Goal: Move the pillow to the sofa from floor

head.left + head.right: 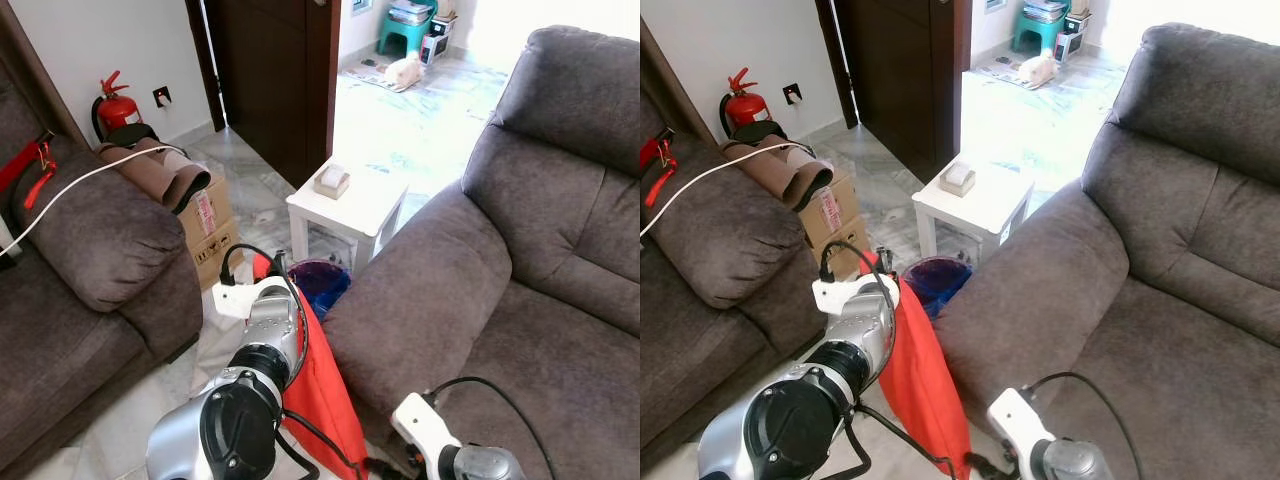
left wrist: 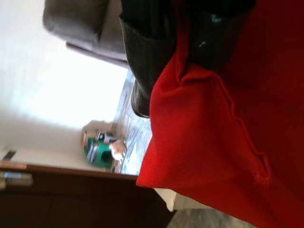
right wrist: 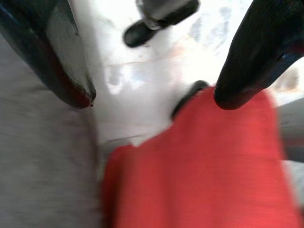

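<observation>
I have the red pillow off the floor, hanging between the two sofas, with its upper edge pinched in my left pincer. The left wrist view shows the black fingers clamped on a fold of the red cover, the fabric bunched where they bite. The pillow hangs limp below that hold, just beside the arm of the grey sofa on my right.

My right pincer is low, near the pillow's bottom edge; its fingers stand well apart with nothing between them, and the red cloth sits just below the tips.

The step in hand, as I read it, is the lift and carry onto the seat. A single pinch on loose cover looks like a weak hold to me, so I would bring the right pincer in under the lower half and close on it before swinging across, sharing the load. I would raise the pillow high enough to clear the sofa arm rather than drag it over the fabric, then turn right and set it down on the seat cushion, letting go only once it rests flat.

I would keep the swing away from the white side tabletop and the purple bin ahead, and watch the cable on my left arm.
</observation>
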Controlling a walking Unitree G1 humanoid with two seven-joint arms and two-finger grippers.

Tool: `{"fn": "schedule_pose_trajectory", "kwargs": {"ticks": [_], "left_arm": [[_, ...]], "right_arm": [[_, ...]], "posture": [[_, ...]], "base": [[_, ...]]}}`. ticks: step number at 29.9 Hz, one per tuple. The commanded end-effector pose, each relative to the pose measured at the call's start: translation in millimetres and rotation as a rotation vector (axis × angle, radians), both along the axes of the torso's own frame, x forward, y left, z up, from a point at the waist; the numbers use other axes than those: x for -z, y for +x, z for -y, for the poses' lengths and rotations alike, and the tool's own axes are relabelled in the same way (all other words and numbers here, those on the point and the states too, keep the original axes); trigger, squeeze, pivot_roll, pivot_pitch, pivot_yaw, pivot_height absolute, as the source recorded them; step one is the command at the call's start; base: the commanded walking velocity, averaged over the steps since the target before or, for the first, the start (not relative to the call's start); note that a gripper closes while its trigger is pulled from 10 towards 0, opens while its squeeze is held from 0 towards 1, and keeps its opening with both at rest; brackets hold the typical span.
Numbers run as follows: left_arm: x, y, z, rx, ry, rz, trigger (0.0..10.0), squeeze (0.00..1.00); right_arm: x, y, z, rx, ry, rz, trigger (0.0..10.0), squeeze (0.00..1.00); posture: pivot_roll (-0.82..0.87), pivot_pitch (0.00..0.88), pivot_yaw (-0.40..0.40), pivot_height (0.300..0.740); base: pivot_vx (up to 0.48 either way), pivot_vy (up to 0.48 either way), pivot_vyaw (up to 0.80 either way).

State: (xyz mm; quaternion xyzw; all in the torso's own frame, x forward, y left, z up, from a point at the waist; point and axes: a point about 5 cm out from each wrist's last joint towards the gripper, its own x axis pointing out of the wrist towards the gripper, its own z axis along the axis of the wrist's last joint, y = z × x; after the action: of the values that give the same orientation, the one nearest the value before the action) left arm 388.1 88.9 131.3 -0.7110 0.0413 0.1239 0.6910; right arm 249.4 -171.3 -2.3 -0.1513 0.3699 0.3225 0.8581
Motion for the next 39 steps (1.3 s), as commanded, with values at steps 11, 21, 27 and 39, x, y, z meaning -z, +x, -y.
{"fn": "schedule_pose_trajectory", "kwargs": {"ticks": [11, 21, 27, 39], "left_arm": [[-20.9, 3.4, 1.4, 0.052, 0.139, 0.118, 10.0, 0.0], [-1.8, -4.6, -0.6, -0.031, 0.16, -0.03, 10.0, 0.0], [-18.2, 2.8, -1.0, -0.089, 0.079, -0.047, 10.0, 0.0], [-52.5, 14.2, 4.1, -0.119, -0.053, 0.027, 10.0, 0.0]], "right_arm": [[-0.1, 2.4, -2.5, -0.005, 0.03, 0.007, 10.0, 0.0], [-4.5, -20.8, -20.2, -0.204, 0.162, -0.086, 10.0, 0.0], [0.8, -28.8, -13.9, -0.208, 0.051, -0.11, 10.0, 0.0], [14.6, -34.1, -6.8, -0.033, -0.064, -0.092, 10.0, 0.0]], "posture": [[-0.03, 0.093, 0.073, 0.74], [-0.06, 0.088, 0.07, 0.74], [-0.08, 0.104, 0.068, 0.74], [-0.07, 0.11, 0.07, 0.74]], "base": [[0.0, 0.0, 0.0], [0.0, 0.0, 0.0], [0.0, 0.0, 0.0], [0.0, 0.0, 0.0]]}}
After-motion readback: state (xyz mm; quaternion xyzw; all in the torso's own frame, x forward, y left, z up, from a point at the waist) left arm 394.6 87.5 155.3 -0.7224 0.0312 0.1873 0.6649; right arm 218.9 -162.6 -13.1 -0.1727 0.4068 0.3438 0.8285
